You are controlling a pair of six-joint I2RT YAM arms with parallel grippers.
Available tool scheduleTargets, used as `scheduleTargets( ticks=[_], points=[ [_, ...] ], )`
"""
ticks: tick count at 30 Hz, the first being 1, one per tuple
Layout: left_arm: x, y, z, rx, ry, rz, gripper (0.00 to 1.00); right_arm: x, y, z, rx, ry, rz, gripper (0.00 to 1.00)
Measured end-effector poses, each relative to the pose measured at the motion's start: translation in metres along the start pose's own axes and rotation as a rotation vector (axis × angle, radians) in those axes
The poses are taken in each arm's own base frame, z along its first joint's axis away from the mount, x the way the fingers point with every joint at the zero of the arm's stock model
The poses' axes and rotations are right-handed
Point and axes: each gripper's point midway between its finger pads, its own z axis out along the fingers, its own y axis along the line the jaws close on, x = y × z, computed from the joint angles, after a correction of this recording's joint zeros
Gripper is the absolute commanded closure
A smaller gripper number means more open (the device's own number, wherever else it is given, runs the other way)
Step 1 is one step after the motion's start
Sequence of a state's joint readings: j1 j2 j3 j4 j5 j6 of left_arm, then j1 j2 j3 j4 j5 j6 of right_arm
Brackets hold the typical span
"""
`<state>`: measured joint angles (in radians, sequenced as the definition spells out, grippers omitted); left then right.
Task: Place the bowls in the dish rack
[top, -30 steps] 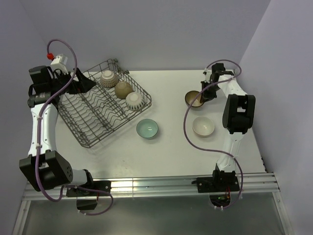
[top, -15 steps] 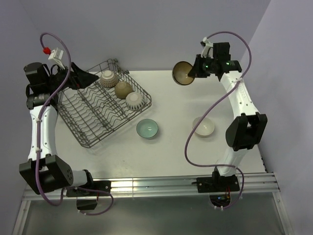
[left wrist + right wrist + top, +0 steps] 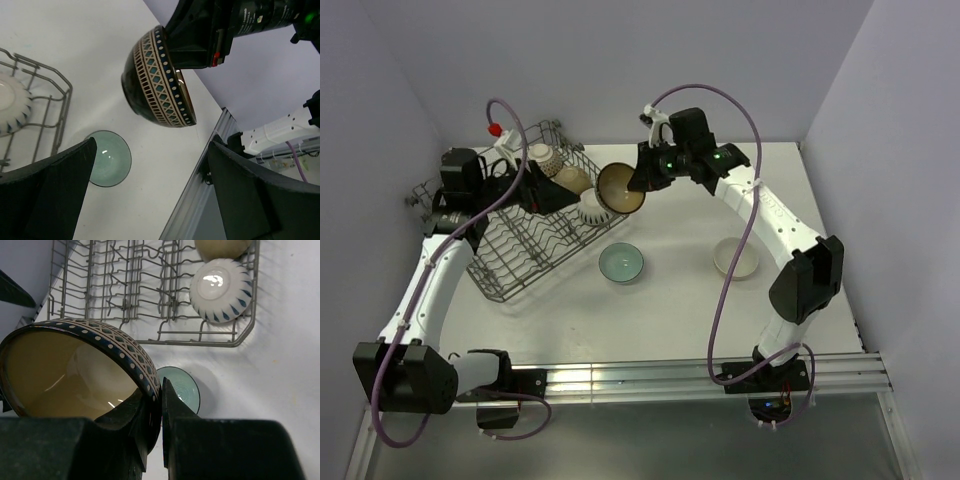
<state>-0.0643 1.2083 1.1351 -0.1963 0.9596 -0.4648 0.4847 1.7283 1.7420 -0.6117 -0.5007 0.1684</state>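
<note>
Rack [image 3: 510, 255] stands at the left of the table [image 3: 670, 310], three bowls [image 3: 572, 180] lined along its right end. The left gripper [image 3: 152, 150] hangs over the rack, jaws spread wide and empty. Just right of it, the right gripper [image 3: 156, 395] pinches the rim of a patterned bowl [image 3: 620, 188], tipped on its side in the air by the rack's right edge. A teal bowl [image 3: 621, 263] sits on the table below; a white bowl [image 3: 735, 257] lies farther right, well apart.
</note>
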Motion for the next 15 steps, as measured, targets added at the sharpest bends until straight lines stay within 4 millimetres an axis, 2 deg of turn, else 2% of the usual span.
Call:
scheduleTargets(
  ticks=[5, 10, 15],
  points=[
    [0.03, -0.001, 0.012, 0.016, 0.06, -0.039, 0.01, 0.017, 0.013, 0.013, -0.014, 0.036, -0.016, 1.0],
    [0.044, 0.006, 0.015, 0.005, 0.078, -0.114, 0.02, 0.028, 0.019, 0.019, -0.025, 0.061, -0.017, 1.0],
    [0.057, 0.008, 0.022, 0.015, 0.098, -0.204, 0.01, 0.028, 0.024, 0.021, -0.034, 0.057, -0.021, 1.0]
  ],
)
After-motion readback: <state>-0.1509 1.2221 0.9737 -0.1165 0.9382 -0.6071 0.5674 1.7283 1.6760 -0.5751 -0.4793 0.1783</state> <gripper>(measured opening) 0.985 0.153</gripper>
